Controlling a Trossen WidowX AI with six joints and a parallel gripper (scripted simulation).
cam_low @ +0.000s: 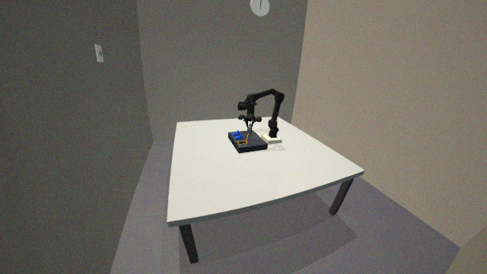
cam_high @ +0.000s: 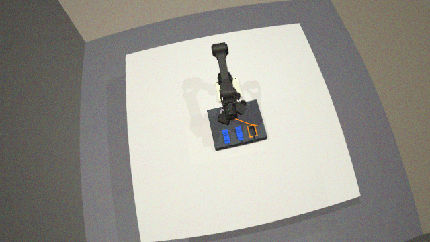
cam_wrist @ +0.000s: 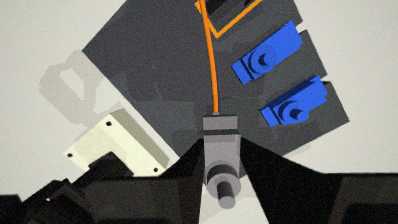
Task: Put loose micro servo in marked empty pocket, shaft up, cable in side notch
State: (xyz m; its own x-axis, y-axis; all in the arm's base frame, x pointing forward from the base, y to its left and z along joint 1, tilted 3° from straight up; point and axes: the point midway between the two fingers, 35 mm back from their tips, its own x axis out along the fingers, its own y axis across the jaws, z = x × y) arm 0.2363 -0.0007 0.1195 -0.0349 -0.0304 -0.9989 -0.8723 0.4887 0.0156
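Observation:
My gripper (cam_wrist: 220, 142) (cam_low: 249, 129) is shut on the grey micro servo (cam_wrist: 221, 145), which it holds above the dark deck (cam_high: 216, 117) (cam_low: 253, 148) (cam_wrist: 145, 60). In the wrist view the servo's output shaft (cam_wrist: 226, 196) shows toward the camera. The orange cable (cam_wrist: 212, 67) (cam_high: 245, 122) (cam_low: 247, 138) runs from the servo's far end toward the marked pocket. The empty pocket has an orange outline (cam_high: 248, 132) (cam_wrist: 239, 20) and lies in the deck beside the blue servos. The servo's underside is hidden.
Two blue servos (cam_high: 226, 136) (cam_high: 239, 133) sit in the deck in a row with the pocket; both show in the wrist view (cam_wrist: 295, 102) (cam_wrist: 268, 52). The cream arm base (cam_low: 275, 141) (cam_wrist: 100, 140) stands beside the deck on the white table (cam_high: 269, 185).

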